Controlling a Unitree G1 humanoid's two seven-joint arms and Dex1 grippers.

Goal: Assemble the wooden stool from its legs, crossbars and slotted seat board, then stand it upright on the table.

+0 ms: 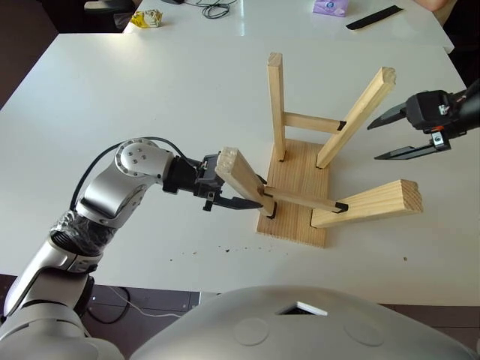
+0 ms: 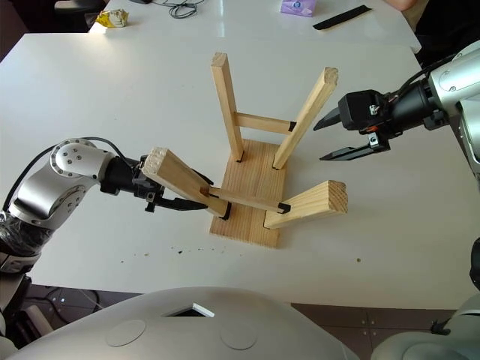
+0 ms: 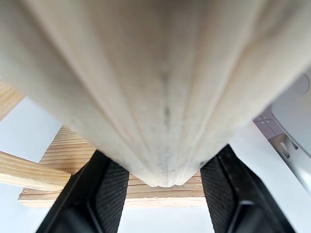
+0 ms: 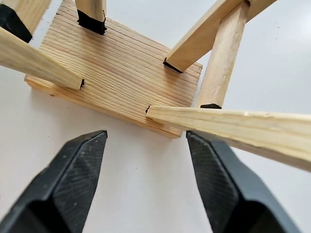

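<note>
The seat board [image 1: 300,217] lay flat on the table [image 1: 112,97], just right of the frame's centre. 2 legs rose from its far end: the rear left leg [image 1: 276,105] near upright and the rear right leg [image 1: 358,114] tilted toward the upper right, with a crossbar [image 1: 311,121] between them. At the near end, the front left leg [image 1: 238,174] slanted out left and the front right leg [image 1: 369,204] lay low to the right, joined by a second crossbar [image 1: 300,199]. The left gripper [image 1: 247,196] sat around the front left leg, left of the board. The right gripper [image 1: 375,142] hung near the right edge, beside the rear right leg but apart from it. Along the top edge lay a crumpled packet [image 1: 146,18], a cable [image 1: 215,9] and a flat strip [image 1: 373,17].
</note>
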